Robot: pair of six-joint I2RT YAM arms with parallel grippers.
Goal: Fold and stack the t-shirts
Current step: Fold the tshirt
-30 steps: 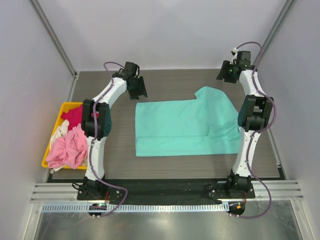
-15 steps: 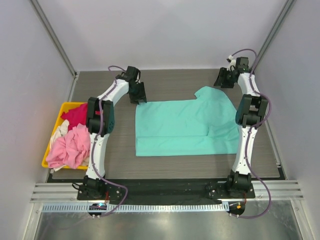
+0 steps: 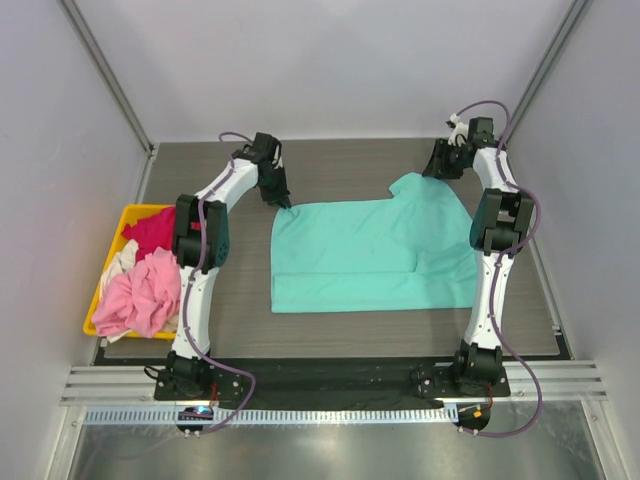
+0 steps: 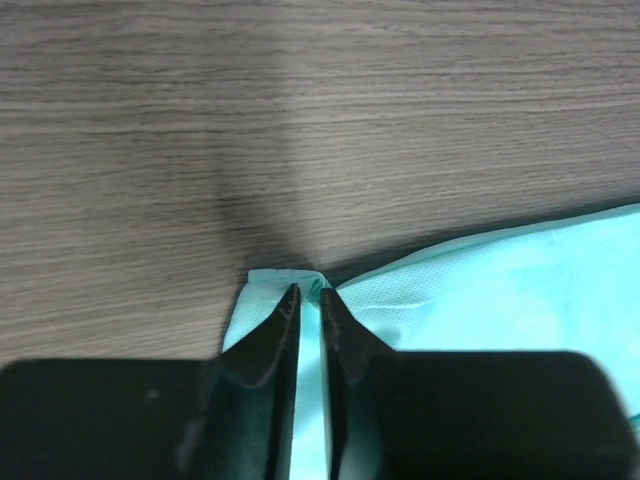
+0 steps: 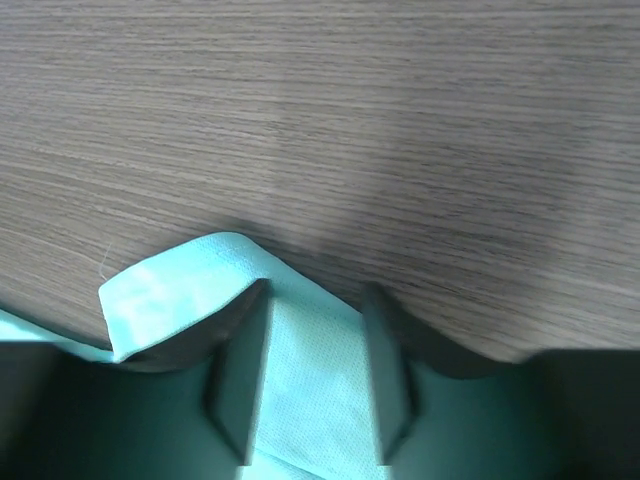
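Observation:
A teal t-shirt [image 3: 370,250] lies spread on the table with its near edge folded over. My left gripper [image 3: 285,203] is down at the shirt's far left corner. In the left wrist view its jaws [image 4: 308,295] are nearly together, with a strip of teal cloth [image 4: 500,290] pinched between them. My right gripper [image 3: 437,172] is at the far right sleeve corner. In the right wrist view it [image 5: 315,300] stands open, its fingers apart on either side of the teal cloth [image 5: 170,285]. A light pink t-shirt [image 3: 140,295], a magenta-red one [image 3: 150,232] and a whitish one [image 3: 118,260] lie crumpled in a bin.
The yellow bin [image 3: 128,212] stands at the table's left edge, beside the left arm. Bare wooden tabletop [image 3: 340,165] stretches behind the teal shirt. Grey walls close in the back and both sides.
My left gripper dropped onto the shirt's far left corner and closed on it. My right gripper moved down to the sleeve corner and its jaws narrowed around the cloth.

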